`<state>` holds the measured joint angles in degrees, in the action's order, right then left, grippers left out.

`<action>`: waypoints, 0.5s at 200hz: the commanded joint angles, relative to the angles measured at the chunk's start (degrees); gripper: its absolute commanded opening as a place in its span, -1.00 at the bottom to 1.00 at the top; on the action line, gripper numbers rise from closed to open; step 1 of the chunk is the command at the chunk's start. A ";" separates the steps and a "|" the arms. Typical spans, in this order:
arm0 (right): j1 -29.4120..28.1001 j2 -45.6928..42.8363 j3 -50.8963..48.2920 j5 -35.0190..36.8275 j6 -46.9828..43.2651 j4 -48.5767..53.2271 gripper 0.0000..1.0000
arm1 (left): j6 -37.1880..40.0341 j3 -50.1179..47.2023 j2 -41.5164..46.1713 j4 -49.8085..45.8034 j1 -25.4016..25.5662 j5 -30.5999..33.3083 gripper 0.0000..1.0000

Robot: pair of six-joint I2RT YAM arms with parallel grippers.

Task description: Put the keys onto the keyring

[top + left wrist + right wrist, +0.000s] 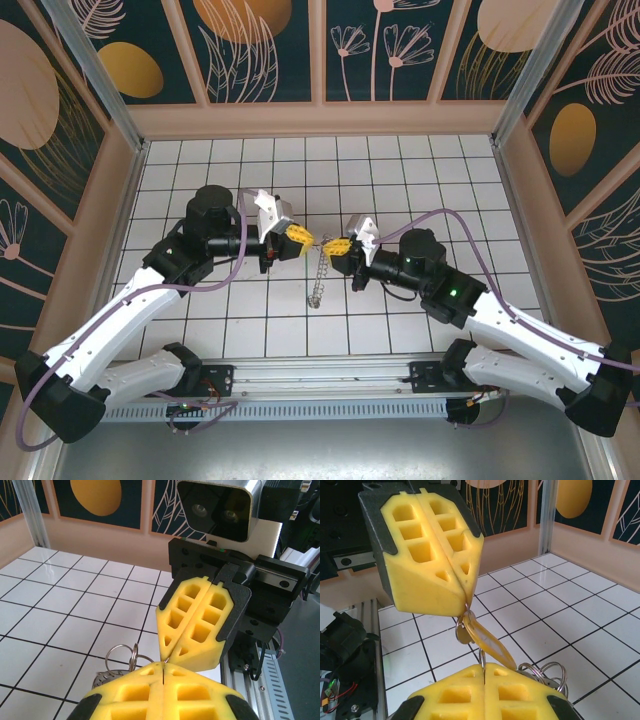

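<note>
Left gripper [465, 600] is clenching the brass key [464, 630], which is hanging just under its tips, while right gripper [484, 672], tip to tip with it, is pinching thin wire of the ring [545, 672], its chain [319, 280] trailing down. Threading seems to be under way but unfinished. Whether the key is sitting on the ring is too blurred to tell, so sliding it round and letting go likely remain.

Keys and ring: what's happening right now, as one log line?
left pincer: shut on key | right pincer: shut, tip meeting left's | keyring: dangling beside the tips
</note>
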<state>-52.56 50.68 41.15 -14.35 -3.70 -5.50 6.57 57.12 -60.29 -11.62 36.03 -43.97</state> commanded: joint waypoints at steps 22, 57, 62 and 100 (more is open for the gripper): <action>0.68 -0.90 1.72 2.71 0.88 -0.48 -1.00 | 1.68 1.33 1.80 -1.13 0.29 1.40 -1.00; 0.70 -0.91 0.51 3.25 1.68 -2.57 -1.00 | 1.52 0.97 3.02 -1.47 0.31 2.11 -1.00; 0.62 -0.78 0.47 3.21 1.66 -2.71 -1.00 | 1.52 0.99 3.19 -1.56 0.32 2.25 -1.00; 0.64 -0.49 1.37 3.03 1.25 -2.58 -1.00 | 1.51 0.40 3.56 -2.18 0.27 2.36 -1.00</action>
<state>-52.16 50.68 41.15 -11.94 -2.66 -4.89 7.29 57.12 -57.34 -12.60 36.03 -41.67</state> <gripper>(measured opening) 0.059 0.047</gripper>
